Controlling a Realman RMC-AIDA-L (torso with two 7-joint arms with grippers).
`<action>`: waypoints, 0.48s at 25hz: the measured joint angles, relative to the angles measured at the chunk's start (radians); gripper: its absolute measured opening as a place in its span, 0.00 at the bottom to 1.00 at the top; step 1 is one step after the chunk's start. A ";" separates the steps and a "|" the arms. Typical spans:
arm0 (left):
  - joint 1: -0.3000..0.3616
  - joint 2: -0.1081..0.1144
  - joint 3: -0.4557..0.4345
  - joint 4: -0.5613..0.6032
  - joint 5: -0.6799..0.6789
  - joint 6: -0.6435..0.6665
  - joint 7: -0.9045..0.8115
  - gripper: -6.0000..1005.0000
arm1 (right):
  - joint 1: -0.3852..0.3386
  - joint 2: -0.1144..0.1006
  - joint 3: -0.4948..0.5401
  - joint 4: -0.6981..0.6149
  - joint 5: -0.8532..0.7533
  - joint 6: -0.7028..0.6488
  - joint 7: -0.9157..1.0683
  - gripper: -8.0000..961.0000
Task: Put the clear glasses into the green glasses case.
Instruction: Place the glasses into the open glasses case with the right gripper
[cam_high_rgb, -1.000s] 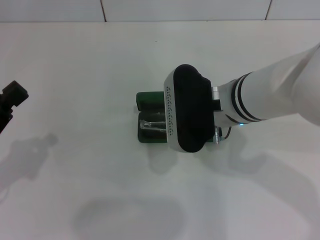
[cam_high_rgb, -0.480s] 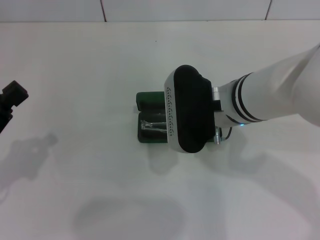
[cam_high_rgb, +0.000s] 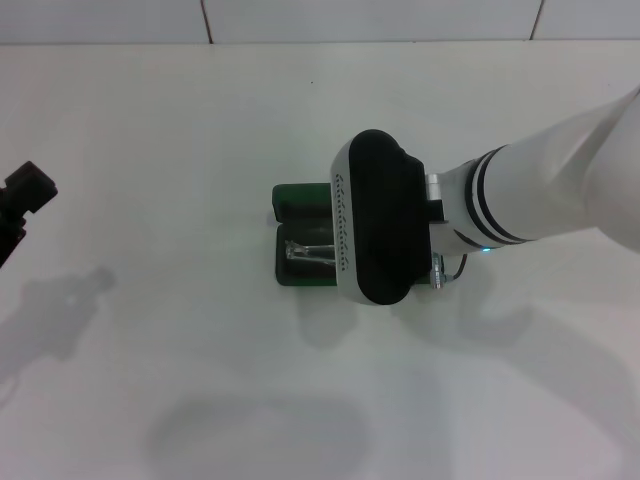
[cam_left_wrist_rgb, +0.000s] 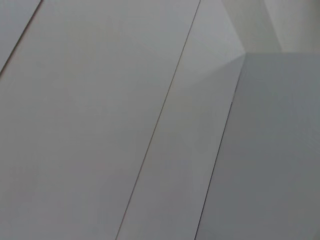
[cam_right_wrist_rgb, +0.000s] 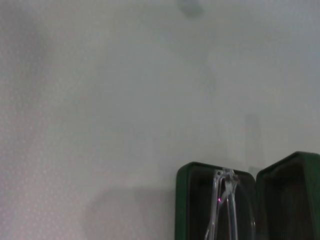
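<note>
Open green case, glasses inside, right arm overhead.

White table (cam_high_rgb: 200, 120); right gripper (cam_high_rgb: 378, 218) directly above the green glasses case (cam_high_rgb: 300, 200), its grip state cannot be told; left gripper (cam_high_rgb: 25, 195) parked well to the case's left, state likewise untellable. Case lies open; the clear glasses (cam_right_wrist_rgb: 222, 200) sit in its dark tray. Risk: an arm tip protruding past the rim could jam the lid, or a careless retreat could snag the frame and drag it out.

White tabletop (cam_high_rgb: 200, 150), soft shadows on it; pale tiled wall (cam_high_rgb: 370, 18) with dark seams behind.
</note>
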 joint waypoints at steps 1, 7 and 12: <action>0.000 0.000 0.000 0.000 0.000 0.000 0.000 0.05 | 0.000 0.000 0.001 0.000 0.000 -0.002 0.000 0.11; 0.000 -0.001 0.000 0.000 0.000 0.000 0.000 0.05 | 0.001 0.000 0.003 -0.006 -0.001 -0.011 0.000 0.11; 0.000 -0.001 0.000 0.000 0.000 -0.001 0.000 0.05 | 0.000 0.000 0.005 -0.010 -0.005 -0.011 0.000 0.11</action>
